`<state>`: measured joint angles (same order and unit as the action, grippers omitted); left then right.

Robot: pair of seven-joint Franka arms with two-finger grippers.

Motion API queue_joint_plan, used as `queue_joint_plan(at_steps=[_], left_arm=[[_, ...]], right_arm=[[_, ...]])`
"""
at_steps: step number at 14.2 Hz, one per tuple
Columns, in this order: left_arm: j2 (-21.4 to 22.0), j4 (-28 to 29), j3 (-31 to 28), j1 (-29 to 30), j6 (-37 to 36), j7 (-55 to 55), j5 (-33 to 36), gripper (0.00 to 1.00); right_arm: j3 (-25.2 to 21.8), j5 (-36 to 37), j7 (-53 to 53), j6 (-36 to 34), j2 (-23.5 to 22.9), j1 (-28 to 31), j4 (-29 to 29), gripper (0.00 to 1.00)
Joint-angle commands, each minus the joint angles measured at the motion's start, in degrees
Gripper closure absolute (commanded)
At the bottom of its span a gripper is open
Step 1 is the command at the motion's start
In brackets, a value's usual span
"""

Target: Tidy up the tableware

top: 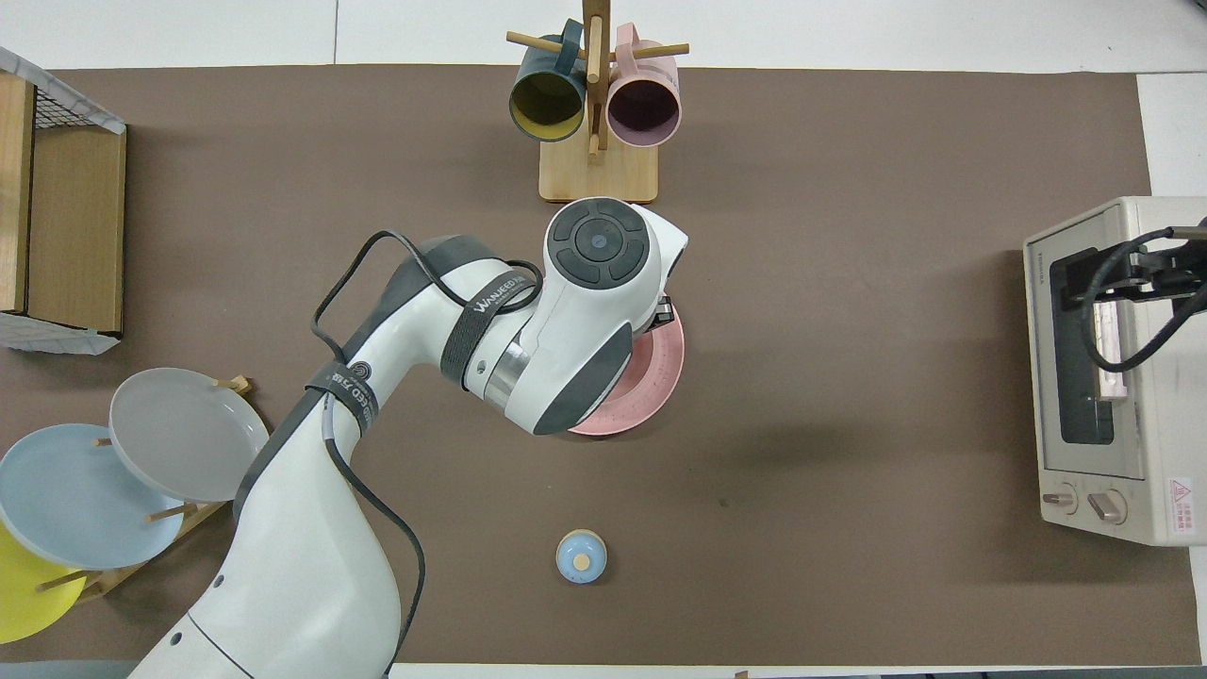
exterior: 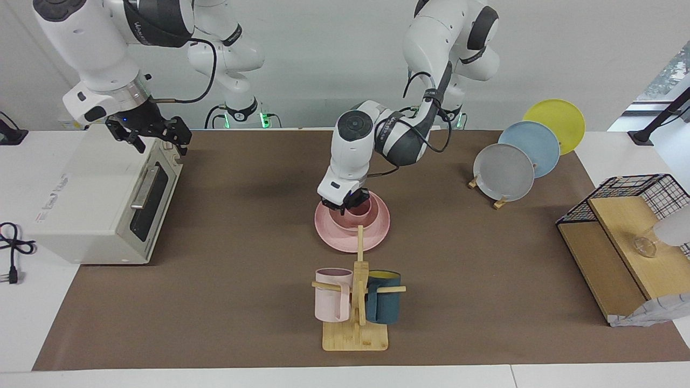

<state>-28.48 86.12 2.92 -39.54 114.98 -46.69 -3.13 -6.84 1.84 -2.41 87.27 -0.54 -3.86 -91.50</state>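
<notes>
The matte pink plate (exterior: 372,234) lies at the middle of the brown mat, and the pink bowl (exterior: 360,214) stands on it. My left gripper (exterior: 340,206) is down at the bowl's rim on the side toward the right arm's end. In the overhead view the left arm covers the bowl, and only the plate's edge (top: 655,377) shows. The pink tumbler cup is not in view. My right gripper (exterior: 156,141) waits open and empty over the toaster oven (exterior: 97,199), also in the overhead view (top: 1146,273).
A wooden mug tree (exterior: 357,323) with a pale pink mug (exterior: 331,295) and a dark blue mug (exterior: 384,297) stands farther from the robots than the plate. A rack with grey, blue and yellow plates (exterior: 504,172) and a wire-and-wood shelf (exterior: 625,242) are toward the left arm's end. A small blue knobbed object (top: 581,556) sits nearer the robots.
</notes>
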Motion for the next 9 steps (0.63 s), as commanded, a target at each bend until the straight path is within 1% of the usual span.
queue_joint_plan(at_steps=[1,4,5,7,9], left_arm=[[2.7,3.8,-1.2,-1.4,1.6,-0.4,0.3,0.01],[2.8,2.7,-1.3,-1.3,0.8,-0.3,0.5,0.00],[3.9,2.6,-1.3,-1.0,0.4,-0.2,0.5,0.00],[7.5,2.4,-1.4,0.1,-3.3,0.3,0.5,0.00],[11.7,2.4,-1.4,3.0,-6.5,0.9,0.4,0.00]], right_arm=[[0.0,-1.7,2.1,-0.4,0.4,0.9,0.0,0.00],[-0.1,-1.7,2.5,-0.4,0.4,1.0,-0.1,0.00],[-0.1,-1.7,3.1,-0.4,0.4,1.0,0.0,0.00],[-0.1,-1.7,3.6,-0.4,0.4,1.0,0.1,0.00],[-0.1,-1.7,3.6,-0.4,0.3,1.0,0.1,0.00]])
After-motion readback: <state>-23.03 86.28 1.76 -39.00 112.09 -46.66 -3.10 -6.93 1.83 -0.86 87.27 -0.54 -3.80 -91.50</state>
